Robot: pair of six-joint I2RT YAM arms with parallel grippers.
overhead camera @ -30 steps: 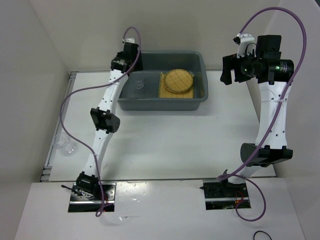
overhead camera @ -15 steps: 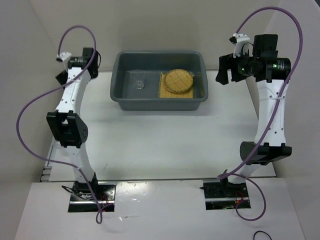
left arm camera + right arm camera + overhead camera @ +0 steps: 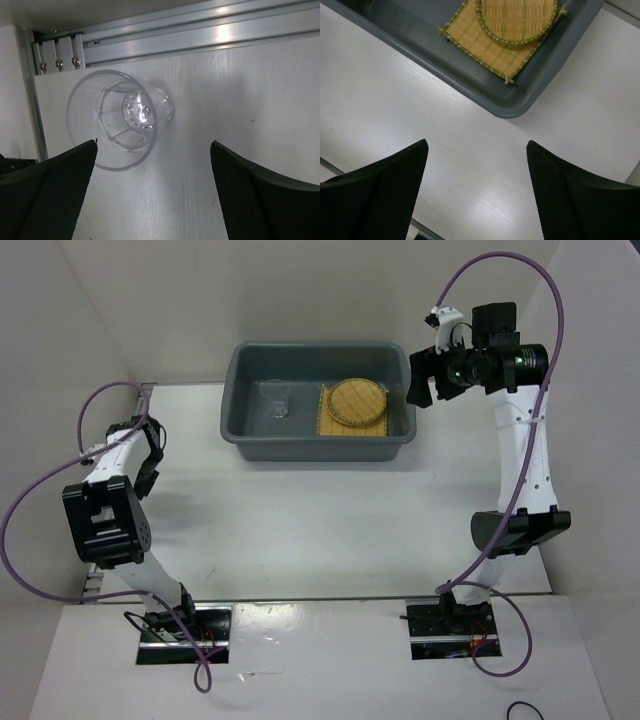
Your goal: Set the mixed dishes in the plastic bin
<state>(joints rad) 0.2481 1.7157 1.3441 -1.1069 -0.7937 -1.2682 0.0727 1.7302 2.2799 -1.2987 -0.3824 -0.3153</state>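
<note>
The dark grey plastic bin [image 3: 235, 430] stands at the back middle. In it lie the square yellow mat [image 3: 328, 425], a round woven disc [image 3: 358, 400] on top of it, and a clear cup [image 3: 277, 406]. My left gripper [image 3: 147, 462] is open at the table's left edge. In the left wrist view a second clear cup [image 3: 120, 117] sits on the table just ahead of the open gripper [image 3: 152, 200], its mouth toward the camera. My right gripper [image 3: 420, 380] is open and empty over the bin's right end; its view shows the bin corner [image 3: 510, 107], mat [image 3: 485, 55] and disc [image 3: 517, 17].
An aluminium rail [image 3: 200, 35] runs along the table's left edge just beyond the cup, and also shows in the top view [image 3: 95, 570]. White walls close in the left, back and right sides. Purple cables loop above both arms.
My left arm swung from the bin's left end out to the table's left edge and came down over the loose cup. My right gripper moved a little left toward the bin.
</note>
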